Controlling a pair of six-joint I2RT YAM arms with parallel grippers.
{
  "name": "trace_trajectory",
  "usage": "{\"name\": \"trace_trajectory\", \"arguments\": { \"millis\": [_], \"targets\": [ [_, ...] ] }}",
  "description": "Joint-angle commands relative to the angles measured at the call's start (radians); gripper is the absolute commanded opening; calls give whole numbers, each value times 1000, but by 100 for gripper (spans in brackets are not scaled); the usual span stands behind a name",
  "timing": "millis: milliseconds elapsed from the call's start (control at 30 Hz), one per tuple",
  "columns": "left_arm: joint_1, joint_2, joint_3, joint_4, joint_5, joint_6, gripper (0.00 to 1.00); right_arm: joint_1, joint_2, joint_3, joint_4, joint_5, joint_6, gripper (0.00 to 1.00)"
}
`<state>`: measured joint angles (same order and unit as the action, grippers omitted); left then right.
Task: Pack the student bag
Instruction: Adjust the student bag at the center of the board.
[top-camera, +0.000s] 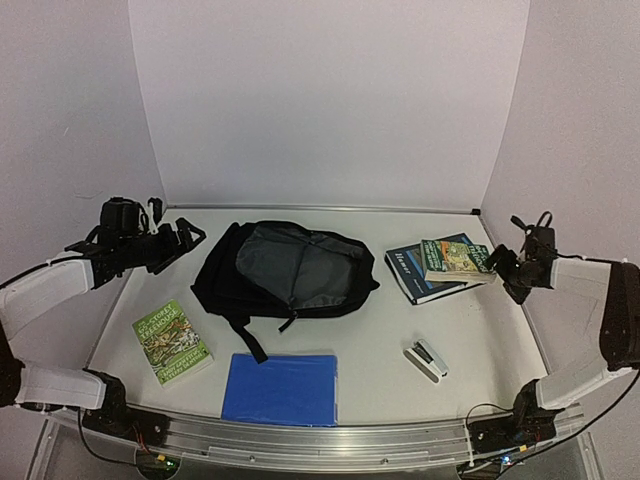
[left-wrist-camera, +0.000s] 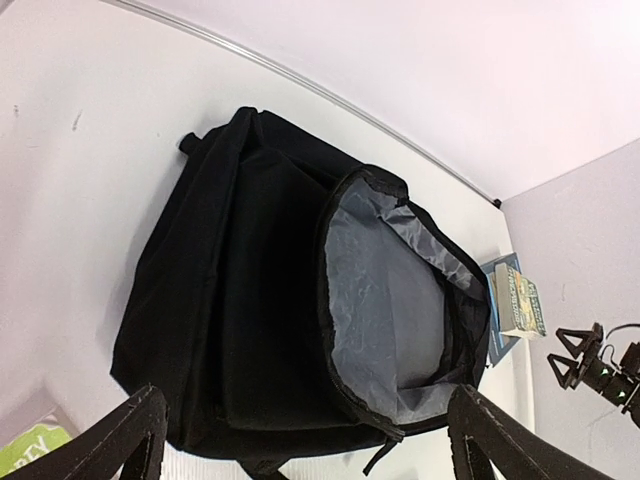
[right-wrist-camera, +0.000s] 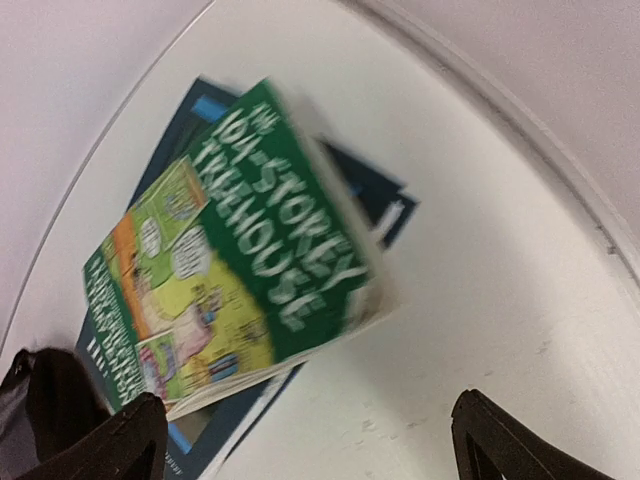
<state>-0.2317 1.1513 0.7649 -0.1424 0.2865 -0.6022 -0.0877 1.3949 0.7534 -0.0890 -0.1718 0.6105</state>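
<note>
Here the student bag (top-camera: 285, 270) lies flat in the middle of the counter (top-camera: 480, 330), its long axis running roughly left to right. The flap is laid back, so the grey lining (left-wrist-camera: 395, 300) faces up over its right half.

The left gripper (top-camera: 185, 240) is the nearer one. It hangs just beside the bag's left end, above the counter, with its fingers spread wide and nothing between them. In its wrist view the bag fills the frame straight ahead, with the mouth on the far side.

The right gripper (top-camera: 500, 262) is well apart from the bag, at the right edge of the counter, also spread wide and empty. A green paperback (top-camera: 455, 258) lies just in front of it, stacked on a dark blue book (top-camera: 415, 272). Both books sit between this gripper and the bag. The right wrist view is blurred, so we cannot tell whether a finger touches the cover.

We judge that the next move turns on that line. From the right gripper the bag's open mouth lies to the left, past the books, so a book picked up there would travel leftward into the opening.

A second green book (top-camera: 172, 341), a blue folder (top-camera: 280, 388) and a stapler (top-camera: 426, 360) lie near the front, outside the bag.
</note>
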Motion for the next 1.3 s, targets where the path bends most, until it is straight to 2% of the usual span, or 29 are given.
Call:
{"name": "trace_trajectory", "arguments": {
  "millis": [0, 367, 567, 667, 833, 1100, 1267],
  "targets": [
    [5, -61, -25, -85, -64, -9, 98, -116, 13, -57, 169, -133, 25, 98],
    [5, -71, -26, -77, -45, -25, 99, -157, 135, -118, 433, -208, 143, 98],
    [5, -79, -24, -88, -47, -22, 99, -157, 207, -106, 492, -198, 146, 98],
    [5, -80, -20, -96, -47, -21, 99, -157, 259, -92, 524, -211, 156, 94],
    [5, -85, -9, -114, -49, -21, 99, -156, 333, -86, 621, -246, 198, 81],
    [5, -93, 10, -133, -60, -21, 99, -157, 377, -83, 717, -306, 243, 38],
    [5, -90, 17, -135, -51, -25, 99, -157, 320, -101, 719, -322, 262, 24]
  ]
}}
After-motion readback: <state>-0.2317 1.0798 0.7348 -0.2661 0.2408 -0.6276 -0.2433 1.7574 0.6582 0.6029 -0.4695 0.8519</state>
